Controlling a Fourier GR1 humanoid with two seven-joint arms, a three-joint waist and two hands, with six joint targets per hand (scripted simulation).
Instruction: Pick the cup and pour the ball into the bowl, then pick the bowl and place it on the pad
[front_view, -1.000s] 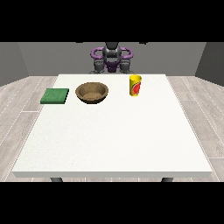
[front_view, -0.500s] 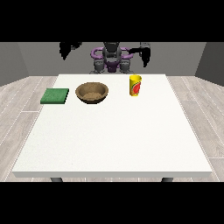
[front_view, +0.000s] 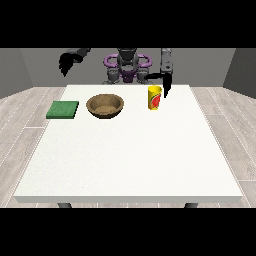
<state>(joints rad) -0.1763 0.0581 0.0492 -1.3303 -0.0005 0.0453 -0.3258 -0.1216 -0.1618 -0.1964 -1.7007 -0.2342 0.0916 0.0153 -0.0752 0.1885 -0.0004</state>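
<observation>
A yellow cup (front_view: 154, 97) with a red mark stands upright at the table's far side, right of centre. The ball is not visible. A brown bowl (front_view: 105, 106) sits left of the cup, and a green pad (front_view: 63, 109) lies flat further left. The hand at the view's right (front_view: 166, 85) hangs just right of the cup's rim, fingers pointing down and looking straight, not around the cup. The hand at the view's left (front_view: 66, 62) is raised high beyond the table's far left corner, well above the pad, its fingers drooping.
The white table (front_view: 130, 160) stretches wide toward the camera in front of the objects. The robot's torso (front_view: 128, 67) stands behind the far edge.
Both arms have come out from the robot's body. The hand at the view's right has dropped beside the cup; the other has swung outward and stays high. Cup, bowl and pad have not moved.
</observation>
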